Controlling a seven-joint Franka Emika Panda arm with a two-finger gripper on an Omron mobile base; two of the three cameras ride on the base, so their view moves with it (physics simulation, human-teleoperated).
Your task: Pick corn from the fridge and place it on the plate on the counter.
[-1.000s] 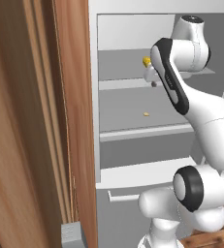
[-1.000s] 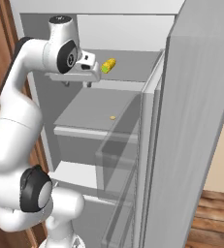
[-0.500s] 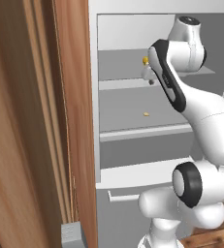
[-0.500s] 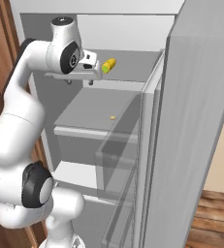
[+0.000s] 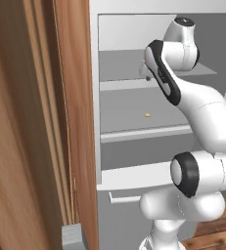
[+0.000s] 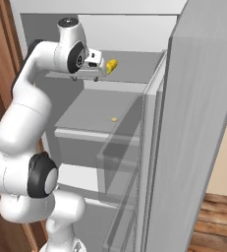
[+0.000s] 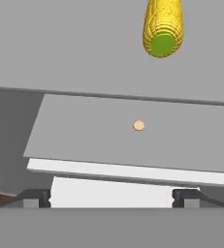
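As my arm reaches further into the fridge (image 6: 149, 74) than a second ago, my gripper (image 6: 101, 66) closes toward the corn (image 6: 111, 65), which lies on the upper shelf (image 6: 134, 61) with its green tip facing me. From the hand view, the corn (image 7: 163, 26) sits ahead, untouched, and my fingers (image 7: 36, 197) stand wide apart, holding nothing. A small orange speck (image 7: 138, 125) rests on the lower shelf (image 7: 84, 131). Judged so, the grasp is not yet made.
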